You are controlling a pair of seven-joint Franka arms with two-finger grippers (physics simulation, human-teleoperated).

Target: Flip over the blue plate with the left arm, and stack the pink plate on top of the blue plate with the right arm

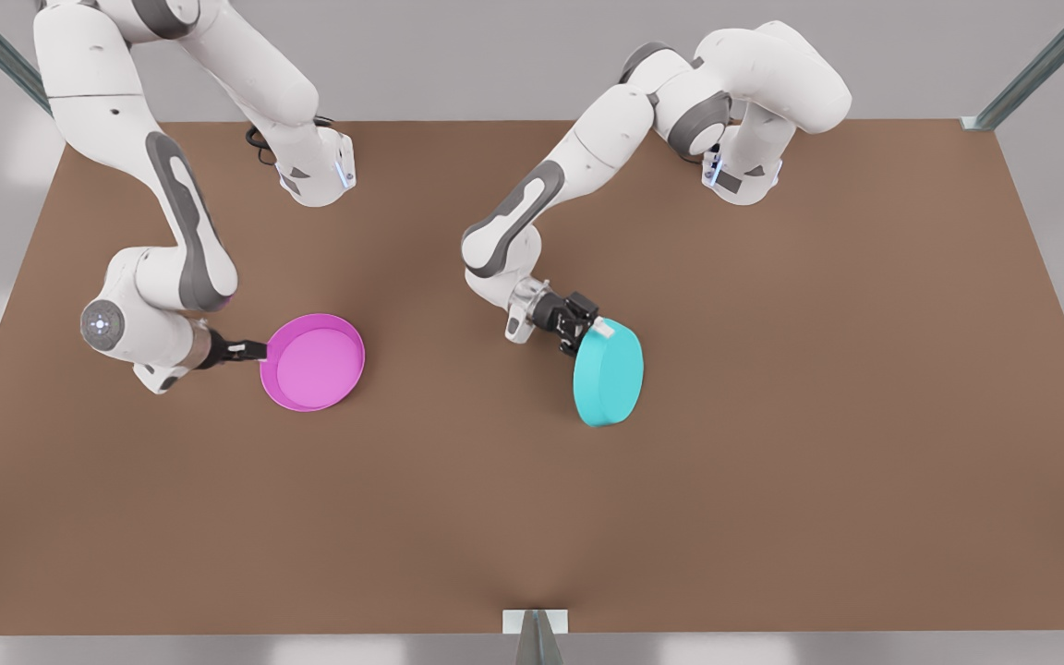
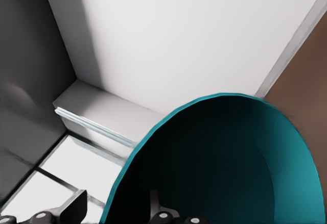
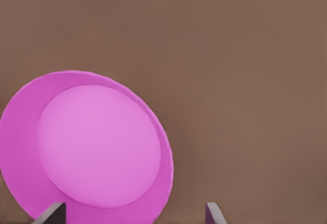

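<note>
The blue plate (image 1: 608, 374) stands tilted almost on edge right of the table's middle, its plain underside facing the front camera. My left gripper (image 1: 586, 329) is partly open at its upper rim. In the left wrist view the blue plate's dark hollow inside (image 2: 225, 168) faces the camera, and the left gripper (image 2: 113, 211) has one finger on each side of the rim. The pink plate (image 1: 314, 361) lies hollow side up on the table at the front view's left. My right gripper (image 1: 253, 351) is at its left rim. The right gripper (image 3: 133, 216) is open, its fingers spread either side of the pink plate's (image 3: 94, 145) near edge.
The brown table (image 1: 772, 462) stretches wide to the front and the front view's right. Both arm bases (image 1: 315, 171) (image 1: 740, 175) stand at the back edge. A metal bracket (image 1: 535, 621) sits at the front edge, and frame posts (image 1: 1031, 74) rise at the back corners.
</note>
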